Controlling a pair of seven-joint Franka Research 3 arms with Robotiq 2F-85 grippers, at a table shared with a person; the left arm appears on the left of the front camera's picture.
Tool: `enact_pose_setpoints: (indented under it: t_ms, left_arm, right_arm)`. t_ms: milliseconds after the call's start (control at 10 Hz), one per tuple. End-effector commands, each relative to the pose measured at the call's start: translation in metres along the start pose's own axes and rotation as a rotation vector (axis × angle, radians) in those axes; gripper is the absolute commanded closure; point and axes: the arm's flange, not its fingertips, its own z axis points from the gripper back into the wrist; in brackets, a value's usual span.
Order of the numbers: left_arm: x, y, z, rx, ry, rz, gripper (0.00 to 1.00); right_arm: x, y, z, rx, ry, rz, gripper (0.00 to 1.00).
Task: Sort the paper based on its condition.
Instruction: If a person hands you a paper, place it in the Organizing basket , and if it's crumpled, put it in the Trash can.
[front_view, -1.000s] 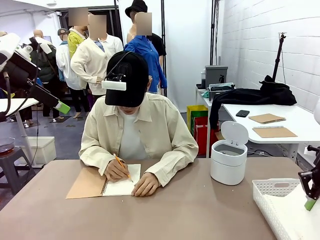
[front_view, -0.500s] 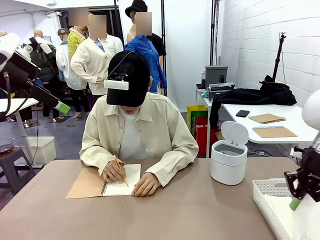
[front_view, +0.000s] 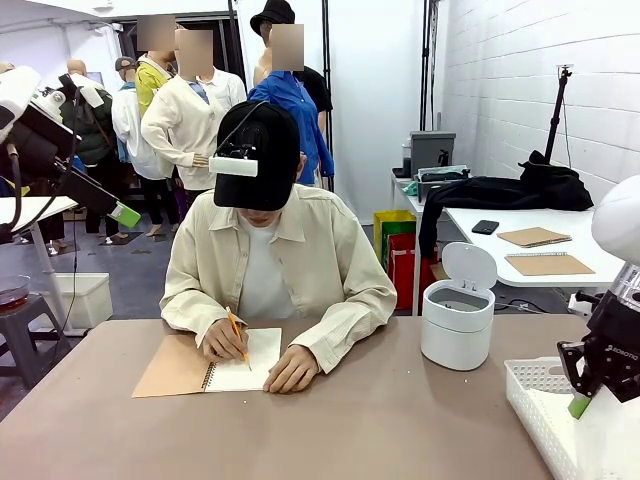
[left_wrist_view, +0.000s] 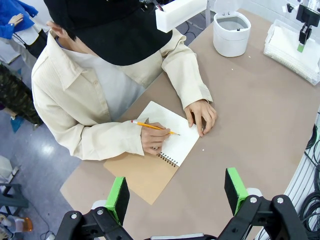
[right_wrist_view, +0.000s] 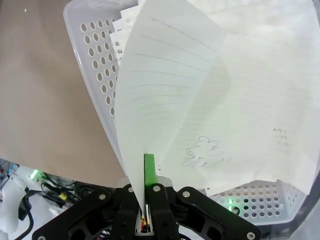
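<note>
"Right wrist view, nearest thing first: what did the fingers have?"

"The right gripper (right_wrist_view: 146, 167) had its fingers pressed together on one edge of a sheet (right_wrist_view: 165, 85) of paper, pinching it. The sheet rose from them and curled over the white basket (right_wrist_view: 90, 75) at the near right of the tabletop (right_wrist_view: 40, 110)."

"And the rest of the paper?"

"More sheets (right_wrist_view: 270, 90) lay in the basket beneath, and one carried a scribble (right_wrist_view: 202, 152). The pinched sheet looked lined and unmarked on the side shown, though its other face was hidden."

"So how should the step go?"

"I'd judge: open the fingers over the place meant for the sheet and let it down there. Then draw the empty gripper away, leaving the sheet behind. Beyond the basket stood a white bin (front_view: 457, 320) with its lid up, probably one destination. Which place suited this sheet I couldn't tell."

"Anything farther off?"

"At the far side a person wrote with a pencil (left_wrist_view: 152, 126) in a spiral notebook (left_wrist_view: 172, 132). The left gripper (left_wrist_view: 176, 192) hung high to the left of that spot, fingers spread and empty, and was best left clear of the writing hand (left_wrist_view: 152, 139)."
</note>
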Motion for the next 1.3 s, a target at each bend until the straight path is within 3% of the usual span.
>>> enact_pose_setpoints:
  t_ms: [0,100,500,600,1000,1200]
  left_arm:
    - [0.0,0.0,0.0,-0.004,-0.004,0.004,0.0]
    - [0.0,0.0,0.0,-0.004,-0.004,0.004,0.0]
    - [0.0,0.0,0.0,-0.004,-0.004,0.004,0.0]
    - [0.0,0.0,0.0,-0.004,-0.004,0.004,0.0]
    - [0.0,0.0,0.0,-0.004,-0.004,0.004,0.0]
    - [0.0,0.0,0.0,-0.004,-0.004,0.004,0.0]
  right_arm:
    - [0.0,-0.001,0.001,-0.002,-0.002,-0.013,1.0]
    - [0.0,0.0,0.0,0.0,0.0,0.0,0.87]
    - [-0.01,-0.017,0.013,-0.134,0.082,0.068,0.12]
    - [-0.013,-0.021,0.017,-0.175,0.088,0.084,0.0]
    - [0.001,-0.033,0.037,-0.309,0.018,0.189,0.0]
    - [0.011,-0.032,0.067,-0.361,-0.098,0.196,0.0]
